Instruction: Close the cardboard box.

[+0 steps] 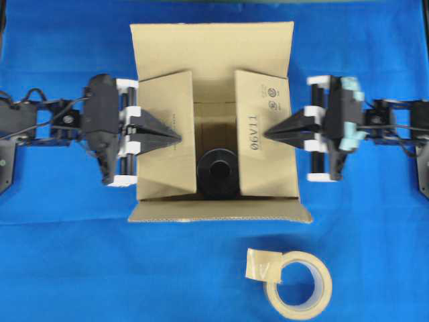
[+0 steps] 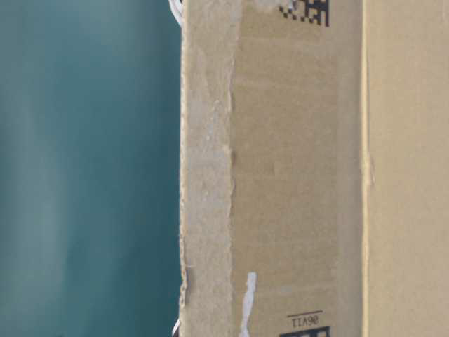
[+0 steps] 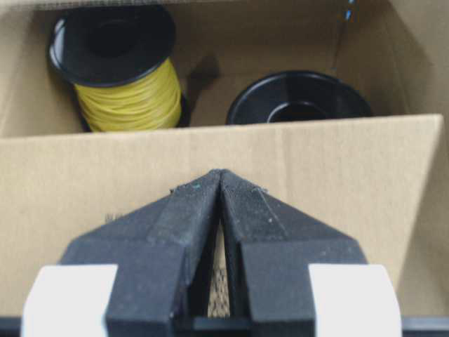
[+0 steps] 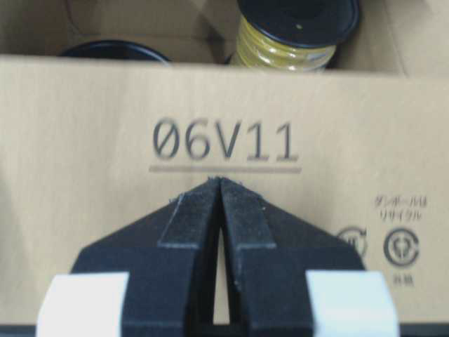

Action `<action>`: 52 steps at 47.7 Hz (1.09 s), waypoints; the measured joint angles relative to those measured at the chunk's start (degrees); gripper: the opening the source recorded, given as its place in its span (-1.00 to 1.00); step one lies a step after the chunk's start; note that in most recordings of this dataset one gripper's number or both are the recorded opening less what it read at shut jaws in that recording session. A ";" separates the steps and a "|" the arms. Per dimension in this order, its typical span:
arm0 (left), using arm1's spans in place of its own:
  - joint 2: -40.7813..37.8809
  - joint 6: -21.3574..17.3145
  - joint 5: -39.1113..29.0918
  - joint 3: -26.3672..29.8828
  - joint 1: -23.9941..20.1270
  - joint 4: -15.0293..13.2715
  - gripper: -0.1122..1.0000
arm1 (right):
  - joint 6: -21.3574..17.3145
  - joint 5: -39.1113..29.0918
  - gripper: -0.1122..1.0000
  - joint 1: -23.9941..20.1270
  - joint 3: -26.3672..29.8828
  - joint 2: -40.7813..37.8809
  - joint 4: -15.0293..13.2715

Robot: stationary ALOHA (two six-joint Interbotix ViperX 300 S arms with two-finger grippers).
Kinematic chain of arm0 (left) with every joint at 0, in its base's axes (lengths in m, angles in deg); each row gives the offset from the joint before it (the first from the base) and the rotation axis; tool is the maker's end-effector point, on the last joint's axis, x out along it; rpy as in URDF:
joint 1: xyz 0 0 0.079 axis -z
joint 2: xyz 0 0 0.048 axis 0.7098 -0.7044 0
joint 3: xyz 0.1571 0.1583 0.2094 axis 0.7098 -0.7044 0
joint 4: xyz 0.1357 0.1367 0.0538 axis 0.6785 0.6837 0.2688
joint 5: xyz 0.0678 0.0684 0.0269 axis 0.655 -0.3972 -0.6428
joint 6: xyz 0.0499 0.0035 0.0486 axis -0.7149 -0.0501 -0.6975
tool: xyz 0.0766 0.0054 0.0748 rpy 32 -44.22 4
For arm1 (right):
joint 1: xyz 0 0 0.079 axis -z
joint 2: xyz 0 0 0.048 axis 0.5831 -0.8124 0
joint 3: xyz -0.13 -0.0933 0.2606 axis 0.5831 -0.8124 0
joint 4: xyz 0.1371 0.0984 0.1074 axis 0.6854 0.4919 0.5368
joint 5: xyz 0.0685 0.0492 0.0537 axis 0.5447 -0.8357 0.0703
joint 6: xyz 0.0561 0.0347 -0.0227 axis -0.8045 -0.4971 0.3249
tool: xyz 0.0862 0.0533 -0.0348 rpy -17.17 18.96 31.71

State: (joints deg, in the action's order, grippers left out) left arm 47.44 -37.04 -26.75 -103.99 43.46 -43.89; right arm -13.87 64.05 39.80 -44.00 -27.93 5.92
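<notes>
closest to my wrist cameras are my own black fingers: my left gripper (image 3: pixel 220 175) has its tips pressed together, pinching nothing, and rests on the left side flap (image 1: pixel 166 134) of the large plain brown corrugated cardboard box (image 1: pixel 214 47); my right gripper (image 4: pixel 219 182) is pressed together the same way, its tip just under the printed "06v11" on the right side flap (image 1: pixel 265 134). seen from overhead, the box sits in the middle of the frame on the blue cloth (image 1: pixel 67 268), with both side flaps folded inward but a gap between them, through which a black spool (image 1: pixel 219 172) shows; the left wrist view also shows a yellow wire spool (image 3: pixel 123 77) inside at upper left. the far flap at the top of the frame and the near flap at the bottom are not yet folded in. i judge i am pushing down the two side flaps; next i would need to press them level, then bring in the remaining two. a beige tape roll (image 1: pixel 298 282) lies near the lower right, well apart from the box.
</notes>
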 measured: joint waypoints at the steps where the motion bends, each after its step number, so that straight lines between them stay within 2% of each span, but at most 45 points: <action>1: -0.44 0.00 -0.18 0.35 0.00 0.00 -0.79 | 0.00 0.00 -0.79 0.00 0.53 -0.97 0.09; 12: -4.13 -0.09 -0.35 1.14 -0.35 0.00 -0.79 | 0.00 0.44 -0.79 0.00 3.08 -7.38 0.09; 32: -5.19 -0.09 0.44 1.32 -0.70 0.00 -0.79 | 0.00 0.62 -0.79 0.00 3.52 -8.17 0.09; 41: -5.36 -0.35 0.62 4.83 -1.23 0.00 -0.79 | 0.00 0.62 -0.79 0.00 3.52 -7.82 0.09; 52: -6.06 -4.57 0.44 10.46 -4.57 0.09 -0.79 | 0.00 0.62 -0.79 0.00 3.60 -7.47 0.09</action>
State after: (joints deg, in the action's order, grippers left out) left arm 41.38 -41.61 -26.31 -93.53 38.89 -43.80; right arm -13.87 64.66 39.80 -40.40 -35.40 6.01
